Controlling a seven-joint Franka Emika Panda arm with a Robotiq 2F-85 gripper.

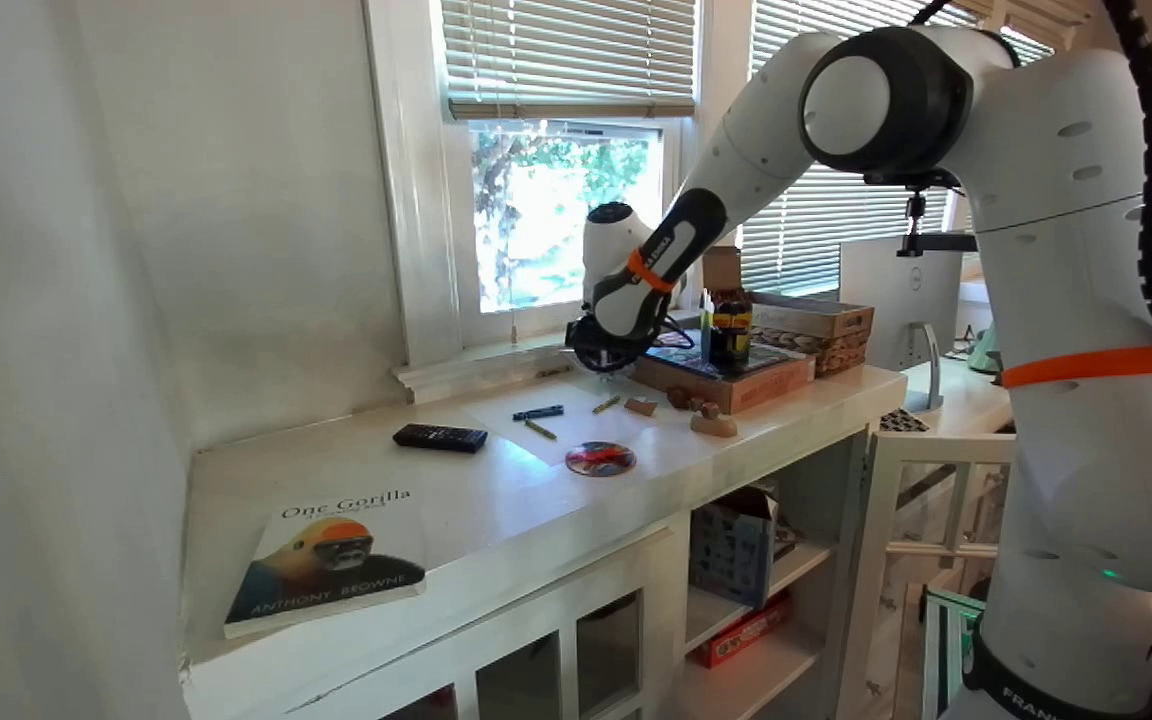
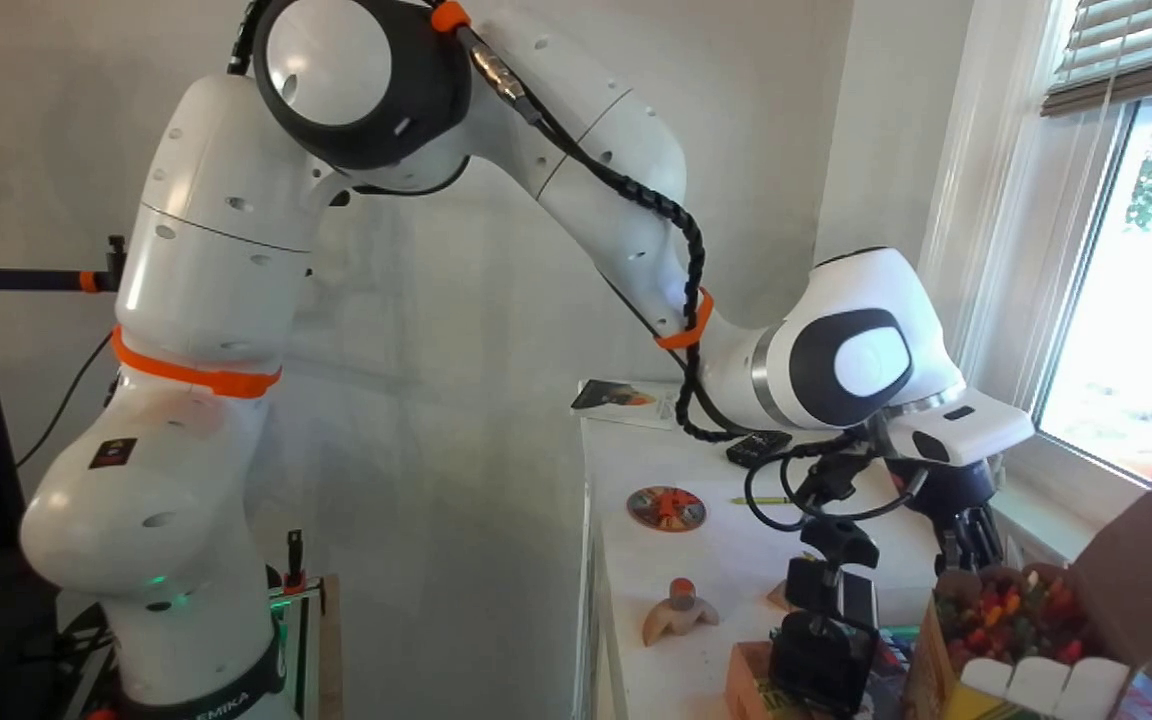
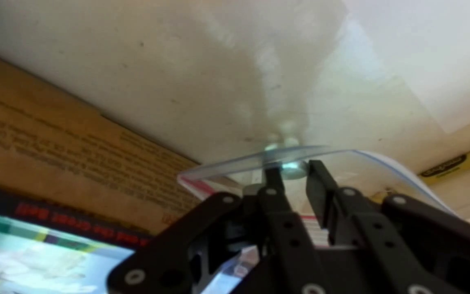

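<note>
Daylight comes through a window (image 1: 566, 220) beside a white counter (image 1: 336, 470) whose end meets a bare wall (image 1: 266, 200). Near the counter's window-side edge, just beside a printed cardboard box (image 3: 67, 163), hangs the gripper (image 3: 294, 166). Its 2 fingers stand a narrow gap apart, pinching a small shiny object (image 3: 295, 171), silvery green and too blurred to name. Bowed clear plastic (image 3: 235, 165) curves around the fingertips; whether they touch it cannot be told. A yellow crayon (image 3: 459, 162) lies near, past the corner of a white sheet (image 1: 576, 428).

On that sheet, in an exterior view, rest 2 more crayons (image 1: 540, 430) and a blue stick (image 1: 538, 412). A round red disc (image 1: 600, 459) lies toward the counter's front edge, and an arched wooden toy (image 2: 679, 615) stands by the same edge, nearer the box. A black remote (image 1: 440, 437) lies farther toward the wall, and an Anthony Browne book (image 1: 336, 560) fills the front corner there. At the opposite end stands an open carton (image 2: 1151, 570) packed with colored pieces.
</note>
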